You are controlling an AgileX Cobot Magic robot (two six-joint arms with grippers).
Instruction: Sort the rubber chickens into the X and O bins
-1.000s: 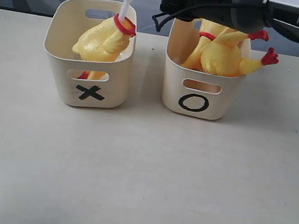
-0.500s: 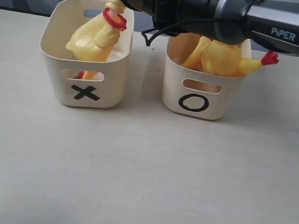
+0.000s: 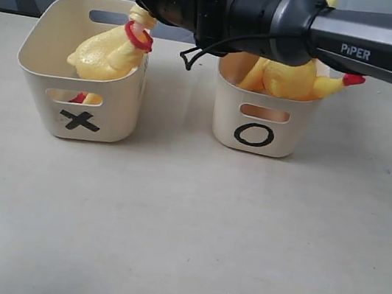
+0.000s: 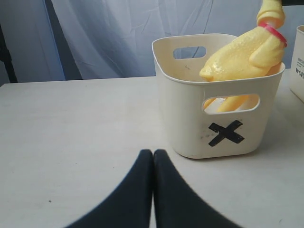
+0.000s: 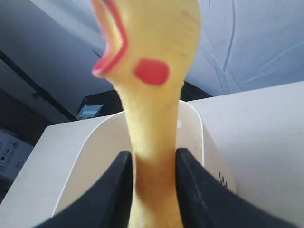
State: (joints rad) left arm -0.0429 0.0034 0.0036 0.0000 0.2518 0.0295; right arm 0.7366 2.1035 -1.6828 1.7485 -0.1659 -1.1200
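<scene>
The X bin [image 3: 78, 91] stands at the left and holds a yellow rubber chicken [image 3: 106, 54] with a red neck ring [image 3: 137, 35], its body leaning on the bin's right rim. My right gripper [image 5: 152, 159] reaches across above this bin and is part open around the chicken's neck [image 5: 153, 142]. The head [image 5: 152, 42], with its open red beak, sticks out past the fingers. The O bin [image 3: 259, 116] holds more chickens [image 3: 289, 76], with a red foot [image 3: 352, 80] over its rim. My left gripper [image 4: 153, 154] is shut and empty, above the table in front of the X bin [image 4: 218, 123].
The right arm [image 3: 312, 27] spans the top of the exterior view above both bins. Pale tabletop [image 3: 183, 227] stretches in front of the bins. A grey curtain [image 4: 118, 33] hangs behind the table.
My right gripper has moved left and lower with the chicken's neck in it. The stretched neck has slackened. The X bin has slid left with the chicken, away from the O bin.
</scene>
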